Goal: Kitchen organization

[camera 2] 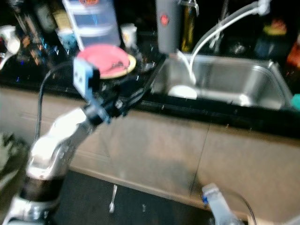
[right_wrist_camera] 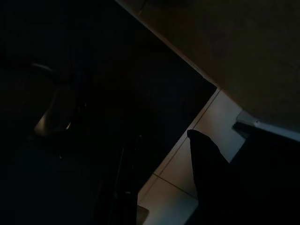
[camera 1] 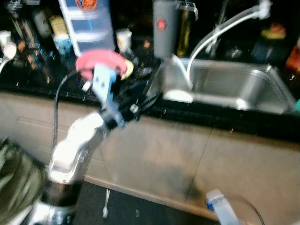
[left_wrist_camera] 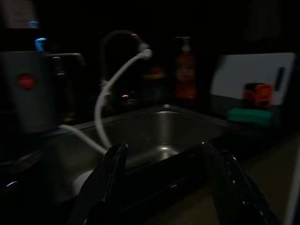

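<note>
Steel sink [camera 1: 243, 86] beside pink plate [camera 2: 104, 58]

Steel sink [camera 1: 243, 89] set into black countertop [camera 1: 225, 119] at two o'clock; white hose [camera 1: 206, 40] drooping into it. Fork [camera 2: 113, 198] on dark floor mat [camera 2: 140, 201] at six o'clock. Beige cabinet fronts [camera 1: 187, 154] below.

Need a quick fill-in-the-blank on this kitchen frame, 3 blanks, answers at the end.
1. The left gripper is raised to the edge of the black ____, just left of the steel sink.
2. In the left wrist view, the left gripper's fingers stand ____, with nothing between them.
3. The plate behind the left arm carries something ____ in colour.

Missing words: countertop; open; pink
</note>
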You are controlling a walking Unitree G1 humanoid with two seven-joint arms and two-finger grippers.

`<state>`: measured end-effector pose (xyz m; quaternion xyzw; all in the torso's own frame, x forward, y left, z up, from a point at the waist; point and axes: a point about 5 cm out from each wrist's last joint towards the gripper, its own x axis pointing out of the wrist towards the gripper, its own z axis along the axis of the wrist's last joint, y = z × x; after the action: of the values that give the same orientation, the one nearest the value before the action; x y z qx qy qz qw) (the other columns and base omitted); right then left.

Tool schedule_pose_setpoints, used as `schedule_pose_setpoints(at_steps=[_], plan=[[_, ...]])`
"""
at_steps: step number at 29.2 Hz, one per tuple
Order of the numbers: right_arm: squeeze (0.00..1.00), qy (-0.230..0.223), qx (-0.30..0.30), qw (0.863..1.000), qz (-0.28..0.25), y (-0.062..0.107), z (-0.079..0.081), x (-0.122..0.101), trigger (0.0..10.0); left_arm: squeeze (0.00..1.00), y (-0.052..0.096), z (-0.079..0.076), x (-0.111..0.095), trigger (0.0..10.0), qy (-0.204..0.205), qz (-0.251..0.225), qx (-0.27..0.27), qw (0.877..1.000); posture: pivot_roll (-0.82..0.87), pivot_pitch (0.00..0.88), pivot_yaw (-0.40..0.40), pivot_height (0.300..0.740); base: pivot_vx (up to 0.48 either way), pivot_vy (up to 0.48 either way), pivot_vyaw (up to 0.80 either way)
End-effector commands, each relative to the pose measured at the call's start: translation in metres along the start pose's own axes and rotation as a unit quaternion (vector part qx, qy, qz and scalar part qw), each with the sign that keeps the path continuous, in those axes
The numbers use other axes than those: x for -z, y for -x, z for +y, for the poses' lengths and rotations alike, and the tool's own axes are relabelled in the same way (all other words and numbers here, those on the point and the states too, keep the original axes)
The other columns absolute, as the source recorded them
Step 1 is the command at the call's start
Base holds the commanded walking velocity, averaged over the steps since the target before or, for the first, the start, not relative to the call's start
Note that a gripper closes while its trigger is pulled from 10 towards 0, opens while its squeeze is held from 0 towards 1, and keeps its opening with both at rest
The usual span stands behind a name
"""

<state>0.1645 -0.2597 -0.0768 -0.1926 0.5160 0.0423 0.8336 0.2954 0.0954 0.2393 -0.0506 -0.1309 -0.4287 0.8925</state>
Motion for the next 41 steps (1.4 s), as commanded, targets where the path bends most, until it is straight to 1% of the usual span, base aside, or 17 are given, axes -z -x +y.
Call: schedule_pose_setpoints(at_steps=[1, 8, 9, 13, 16, 17, 18, 20, 25, 41], plan=[[0.0, 0.011, -0.011, 1.0, -0.004, -0.001, 0.005, -0.004, 10.0, 0.0, 0.002, 0.004, 0.002, 10.0, -0.005, 0.007, -0.012, 1.0, -0.02, 0.0, 0.025, 0.74, 0.0, 0.0, 0.8], [0.0, 0.011, -0.011, 1.0, -0.004, -0.001, 0.005, -0.004, 10.0, 0.0, 0.002, 0.006, 0.002, 10.0, -0.009, 0.004, -0.019, 1.0, -0.02, 0.0, 0.024, 0.74, 0.0, 0.0, 0.79], [0.0, 0.017, -0.004, 1.0, -0.003, -0.001, 0.004, -0.004, 10.0, 0.0, 0.002, 0.006, 0.002, 10.0, -0.009, 0.004, -0.02, 1.0, -0.03, 0.0, 0.024, 0.74, 0.0, 0.0, 0.79], [0.0, 0.017, 0.005, 1.0, 0.001, -0.001, 0.003, -0.003, 10.0, 0.0, 0.002, 0.008, 0.002, 10.0, -0.01, 0.003, -0.027, 1.0, -0.02, 0.0, 0.023, 0.74, 0.0, 0.0, 0.0], [0.0, 0.016, 0.003, 1.0, 0.002, -0.001, 0.003, -0.003, 10.0, 0.0, 0.004, 0.015, 0.0, 10.0, -0.012, -0.003, -0.05, 0.999, -0.02, 0.0, 0.023, 0.74, 0.0, 0.0, 0.0], [0.0, 0.016, 0.003, 1.0, 0.002, -0.001, 0.003, -0.003, 10.0, 0.0, 0.004, 0.015, 0.0, 10.0, -0.012, -0.003, -0.05, 0.999, -0.02, 0.0, 0.023, 0.74, 0.0, 0.0, 0.0], [0.0, 0.017, 0.001, 1.0, 0.001, -0.001, 0.003, -0.003, 10.0, 0.0, 0.005, 0.02, 0.0, 10.0, -0.011, 0.0, -0.062, 0.998, -0.02, 0.0, 0.024, 0.74, 0.0, 0.0, 0.0], [0.0, 0.017, 0.001, 1.0, 0.001, -0.001, 0.003, -0.003, 10.0, 0.0, 0.005, 0.02, 0.0, 10.0, -0.011, 0.0, -0.062, 0.998, -0.02, 0.0, 0.024, 0.74, 0.0, 0.0, 0.0], [0.0, 0.016, -0.001, 1.0, 0.001, -0.001, 0.004, -0.003, 10.0, 0.0, 0.009, 0.026, -0.002, 10.0, -0.012, -0.003, -0.078, 0.997, -0.02, 0.0, 0.022, 0.74, 0.113, 0.0, 0.0], [0.0, 0.014, 0.0, 1.0, 0.005, -0.001, 0.004, -0.002, 10.0, 0.0, 0.006, 0.027, -0.003, 10.0, -0.018, -0.008, -0.081, 0.997, -0.02, 0.0, 0.023, 0.74, 0.305, 0.0, 0.0]])
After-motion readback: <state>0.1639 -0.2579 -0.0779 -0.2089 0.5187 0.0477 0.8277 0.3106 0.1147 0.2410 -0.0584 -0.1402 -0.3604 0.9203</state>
